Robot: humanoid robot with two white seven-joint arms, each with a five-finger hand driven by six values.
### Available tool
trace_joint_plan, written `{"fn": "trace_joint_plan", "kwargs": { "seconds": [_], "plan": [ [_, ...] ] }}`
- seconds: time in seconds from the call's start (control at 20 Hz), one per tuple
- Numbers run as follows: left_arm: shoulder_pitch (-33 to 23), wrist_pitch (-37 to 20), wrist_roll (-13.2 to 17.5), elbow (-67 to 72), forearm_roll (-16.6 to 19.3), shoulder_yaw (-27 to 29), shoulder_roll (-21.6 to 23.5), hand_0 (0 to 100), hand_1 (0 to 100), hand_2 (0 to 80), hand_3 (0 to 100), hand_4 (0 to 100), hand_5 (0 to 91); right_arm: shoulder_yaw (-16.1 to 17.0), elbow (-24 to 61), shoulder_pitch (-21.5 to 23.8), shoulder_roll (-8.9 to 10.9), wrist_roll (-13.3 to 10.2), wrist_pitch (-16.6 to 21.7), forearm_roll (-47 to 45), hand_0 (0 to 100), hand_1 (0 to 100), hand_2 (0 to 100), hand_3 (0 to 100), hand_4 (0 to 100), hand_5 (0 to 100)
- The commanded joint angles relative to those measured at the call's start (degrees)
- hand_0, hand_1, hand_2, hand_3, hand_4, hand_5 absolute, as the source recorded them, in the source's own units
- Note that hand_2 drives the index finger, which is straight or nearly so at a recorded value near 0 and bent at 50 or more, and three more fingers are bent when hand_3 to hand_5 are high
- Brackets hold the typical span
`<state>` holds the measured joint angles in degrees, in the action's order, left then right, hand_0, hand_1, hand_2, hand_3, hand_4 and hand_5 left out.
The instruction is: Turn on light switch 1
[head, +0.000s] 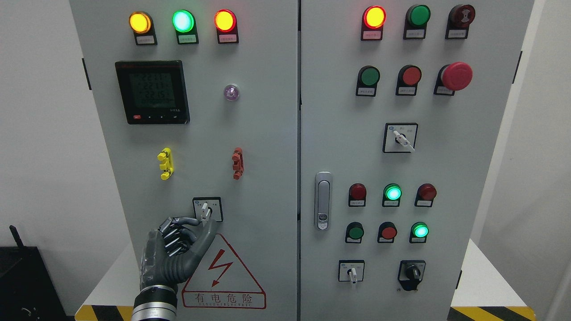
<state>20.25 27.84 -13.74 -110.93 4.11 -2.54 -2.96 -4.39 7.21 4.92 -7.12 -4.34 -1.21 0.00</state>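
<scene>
Head view: left hand pinching white lever of rotary switch, thumb and forefinger on it; switch just above warning triangle; advise keeping pinch square on lever, twisting at wrist, avoiding slip.

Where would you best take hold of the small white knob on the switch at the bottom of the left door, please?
Pinch the white knob by its narrow lever, thumb and fingertip on its two flat sides. It stands roughly upright and sticks out from the door, so come straight at it from below, where the left hand already is.
</scene>
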Motion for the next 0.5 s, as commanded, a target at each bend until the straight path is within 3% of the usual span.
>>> {"fn": "trace_joint_plan", "kwargs": {
  "seconds": [0.0, 0.45],
  "plan": [
    [0.7, 0.7, -0.3, 0.7, -0.1, -0.1, -0.4, 0, 67, 54.7, 87, 90, 82.7, 0.0, 0.0, 0.0, 0.00, 0.0, 0.0, -1.4, 0, 0, 0, 0, 0, 0],
    [0.8, 0.7, -1.4, 0.6, 0.0, -0.1, -1.1, 1, 67, 57.8, 92, 92, 84.7, 0.0, 0.0, 0.0, 0.00, 0.0, 0.0, -1.4, 0, 0, 0, 0, 0, 0]
  ]
}}
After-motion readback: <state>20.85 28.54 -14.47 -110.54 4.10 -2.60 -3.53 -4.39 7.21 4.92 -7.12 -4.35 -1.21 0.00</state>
